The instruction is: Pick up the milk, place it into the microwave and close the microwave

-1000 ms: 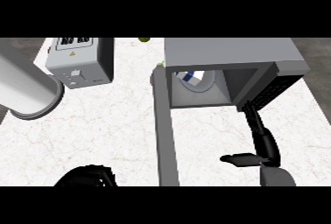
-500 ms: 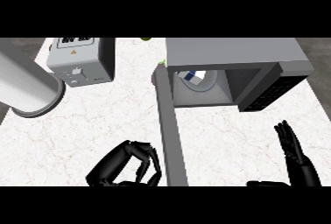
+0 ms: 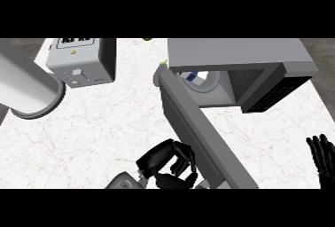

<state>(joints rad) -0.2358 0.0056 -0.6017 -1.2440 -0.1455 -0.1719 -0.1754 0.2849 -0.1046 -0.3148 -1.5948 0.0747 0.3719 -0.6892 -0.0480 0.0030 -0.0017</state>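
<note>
boxy grey microwave [image 3: 235,53], marbled white counter [image 3: 118,128]

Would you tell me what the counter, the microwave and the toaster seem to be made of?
Counter: looks like white marble or an imitation, given its faint veins; no shine shows. Microwave: probably painted or brushed metal, a smooth matte grey shell with a dark panel. Toaster: likely light grey metal or plastic; its flat look leaves it open.

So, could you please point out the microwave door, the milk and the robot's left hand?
microwave door [image 3: 193,128], head view, on the middle of its grey panel.
milk [image 3: 201,81], head view, on its white and blue face, behind the open door.
left hand [image 3: 163,160], head view, on its curled black fingers.
</note>
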